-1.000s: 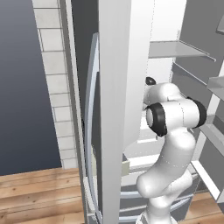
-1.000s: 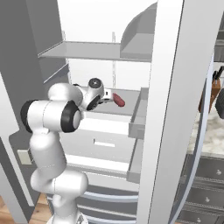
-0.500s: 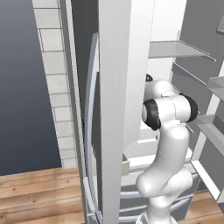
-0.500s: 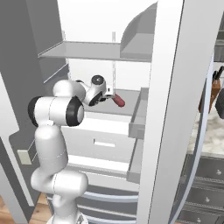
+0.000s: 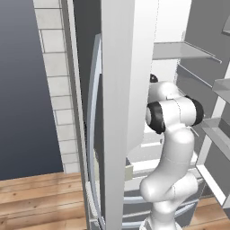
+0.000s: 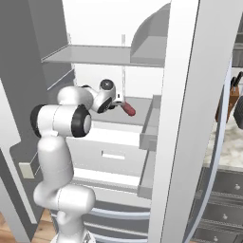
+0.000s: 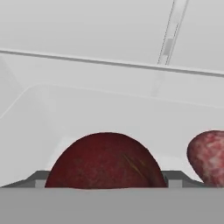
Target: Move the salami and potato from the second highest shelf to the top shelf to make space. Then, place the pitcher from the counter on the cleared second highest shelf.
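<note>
The salami (image 6: pixel 128 110) is a mottled reddish sausage lying on the second highest shelf (image 6: pixel 141 105) of the open fridge. My gripper (image 6: pixel 118 103) reaches in at the potato, beside it. In the hand view the potato (image 7: pixel 105 159) shows as a dark red dome between my two fingertips (image 7: pixel 39 177), which stand wide on either side of it, very close to its flanks. The gripper (image 7: pixel 107 183) is open around it. To its right on the shelf (image 7: pixel 109 113) lies the mottled reddish salami. The top shelf (image 6: pixel 90 54) is bare. The pitcher is out of view.
The white fridge door (image 5: pixel 126 90) stands open to the left of the arm, another door panel (image 6: pixel 190 118) to the right. A white drawer box (image 6: pixel 114 154) sits under the shelf. The marble counter (image 6: pixel 232 147) shows at far right, with dark utensils above it.
The hand has pushed further into the fridge, up to the potato. The jaws have narrowed slightly around it. The salami has not moved.
</note>
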